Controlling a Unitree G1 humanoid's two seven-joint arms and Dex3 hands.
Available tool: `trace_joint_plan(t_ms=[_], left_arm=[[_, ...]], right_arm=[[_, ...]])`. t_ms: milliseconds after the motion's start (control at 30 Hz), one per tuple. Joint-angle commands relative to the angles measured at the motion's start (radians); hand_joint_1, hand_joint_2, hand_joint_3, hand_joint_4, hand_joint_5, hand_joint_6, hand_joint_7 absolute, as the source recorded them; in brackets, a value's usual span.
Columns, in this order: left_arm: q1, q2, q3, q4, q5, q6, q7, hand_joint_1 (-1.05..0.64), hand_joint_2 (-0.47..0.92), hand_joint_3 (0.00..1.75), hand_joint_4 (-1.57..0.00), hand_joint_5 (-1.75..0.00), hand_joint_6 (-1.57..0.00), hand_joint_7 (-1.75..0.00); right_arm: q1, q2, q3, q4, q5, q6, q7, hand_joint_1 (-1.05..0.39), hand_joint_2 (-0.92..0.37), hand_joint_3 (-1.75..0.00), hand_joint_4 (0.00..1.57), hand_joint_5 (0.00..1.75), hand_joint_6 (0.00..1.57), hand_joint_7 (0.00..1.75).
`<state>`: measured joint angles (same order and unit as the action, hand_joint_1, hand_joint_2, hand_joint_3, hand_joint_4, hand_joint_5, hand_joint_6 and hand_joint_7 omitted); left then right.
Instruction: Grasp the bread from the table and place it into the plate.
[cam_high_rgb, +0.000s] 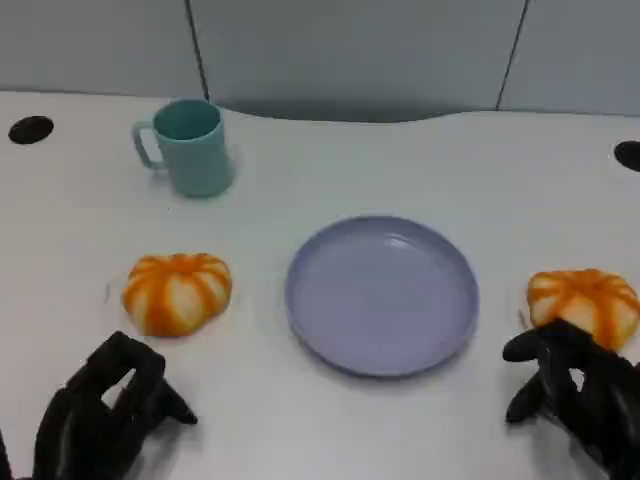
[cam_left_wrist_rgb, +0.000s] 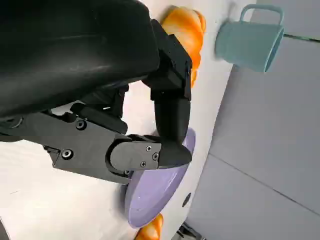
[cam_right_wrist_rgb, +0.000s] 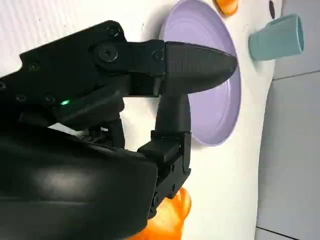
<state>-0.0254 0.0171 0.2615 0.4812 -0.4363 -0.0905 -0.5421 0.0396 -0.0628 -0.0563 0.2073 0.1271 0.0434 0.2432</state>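
Note:
Two orange-and-white bread rolls lie on the white table, one on each side of the plate: the left bread (cam_high_rgb: 177, 292) (cam_left_wrist_rgb: 185, 25) and the right bread (cam_high_rgb: 585, 303) (cam_right_wrist_rgb: 175, 215). An empty lavender plate (cam_high_rgb: 382, 295) (cam_left_wrist_rgb: 155, 195) (cam_right_wrist_rgb: 215, 100) sits between them. My left hand (cam_high_rgb: 105, 415) (cam_left_wrist_rgb: 100, 100) hovers near the table's front edge, short of the left bread, fingers closed and holding nothing. My right hand (cam_high_rgb: 580, 395) (cam_right_wrist_rgb: 100, 140) is just in front of the right bread, its fingertips at the roll's near edge, holding nothing.
A teal mug (cam_high_rgb: 190, 147) (cam_left_wrist_rgb: 250, 40) (cam_right_wrist_rgb: 277, 37) stands behind the left bread, handle to the left. Two dark round holes (cam_high_rgb: 30, 129) (cam_high_rgb: 628, 154) mark the table's far corners. A grey panel wall runs along the back.

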Motion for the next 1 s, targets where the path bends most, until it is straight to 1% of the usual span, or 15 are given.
trace_joint_plan(t_ms=[33,167,300,467,600,667,733,800,833,900,933,967,1000], left_arm=[[0.001,0.016,0.009,0.0,-0.008,-0.003,-0.011,-0.51,0.92,0.37,-0.67,-1.75,-0.45,-1.75],[0.0,0.016,0.01,0.004,-0.007,-0.01,-0.011,-0.51,0.92,0.37,-0.67,-1.75,-0.45,-1.75],[0.0,0.014,0.011,0.007,-0.005,-0.017,-0.012,-0.52,0.92,0.35,-0.66,-1.75,-0.45,-1.75],[0.001,0.02,0.009,-0.004,0.0,-0.003,-0.001,-0.52,0.92,0.36,-0.68,-1.75,-0.47,-1.75],[0.003,0.02,0.011,-0.008,-0.003,-0.012,-0.009,-0.53,0.92,0.35,-0.69,-1.75,-0.48,-1.75],[0.013,0.024,-0.01,-0.043,0.039,-0.094,-0.016,-0.54,0.92,0.37,-0.68,-1.75,-0.47,-1.74],[0.022,0.035,-0.038,-0.093,0.144,-0.229,0.031,-0.54,0.92,0.4,-0.66,-1.75,-0.43,-1.71],[0.018,0.058,-0.061,-0.133,0.31,-0.374,0.137,-0.54,0.92,0.44,-0.63,-1.75,-0.42,-1.67],[0.015,0.065,-0.068,-0.139,0.357,-0.414,0.172,-0.54,0.92,0.44,-0.61,-1.75,-0.43,-1.65],[-0.011,0.113,-0.084,-0.165,0.514,-0.503,0.267,-0.51,0.92,0.43,-0.6,-1.75,-0.43,-1.63],[-0.03,0.154,-0.093,-0.181,0.635,-0.544,0.336,-0.5,0.92,0.41,-0.58,-1.75,-0.43,-1.59],[-0.052,0.195,-0.101,-0.194,0.755,-0.578,0.408,-0.48,0.92,0.38,-0.56,-1.75,-0.46,-1.52],[-0.066,0.221,-0.107,-0.198,0.832,-0.598,0.46,-0.48,0.92,0.33,-0.56,-1.72,-0.51,-1.42]], right_arm=[[0.003,-0.008,-0.007,0.012,0.008,-0.014,0.003,-0.29,-0.92,-0.53,0.55,1.75,0.45,1.52],[0.008,-0.008,-0.002,-0.006,0.001,0.003,-0.008,-0.3,-0.92,-0.53,0.55,1.74,0.45,1.52],[0.009,-0.008,0.0,-0.013,0.0,0.011,-0.011,-0.28,-0.92,-0.55,0.53,1.75,0.43,1.51],[0.01,-0.005,0.006,-0.022,-0.007,0.02,-0.025,-0.29,-0.92,-0.54,0.53,1.75,0.43,1.51],[0.013,-0.002,0.006,-0.018,0.001,0.007,-0.019,-0.28,-0.92,-0.55,0.53,1.75,0.42,1.52],[0.017,0.002,0.009,-0.033,-0.001,0.035,-0.031,-0.27,-0.92,-0.55,0.52,1.74,0.41,1.52],[0.02,0.007,0.011,-0.042,-0.001,0.048,-0.037,-0.27,-0.92,-0.55,0.51,1.75,0.41,1.51],[0.019,0.009,0.014,-0.039,-0.003,0.046,-0.038,-0.26,-0.92,-0.55,0.5,1.75,0.4,1.51],[0.019,0.009,0.014,-0.038,-0.004,0.045,-0.039,-0.26,-0.92,-0.56,0.5,1.75,0.4,1.51],[0.017,0.012,0.019,-0.042,-0.005,0.051,-0.042,-0.27,-0.92,-0.55,0.5,1.75,0.41,1.52],[0.016,0.013,0.021,-0.042,-0.004,0.054,-0.043,-0.27,-0.92,-0.55,0.5,1.75,0.41,1.52],[0.015,0.014,0.025,-0.043,-0.007,0.053,-0.044,-0.27,-0.92,-0.56,0.5,1.75,0.41,1.52],[0.014,0.015,0.027,-0.043,-0.008,0.052,-0.045,-0.27,-0.92,-0.56,0.5,1.75,0.41,1.53]])
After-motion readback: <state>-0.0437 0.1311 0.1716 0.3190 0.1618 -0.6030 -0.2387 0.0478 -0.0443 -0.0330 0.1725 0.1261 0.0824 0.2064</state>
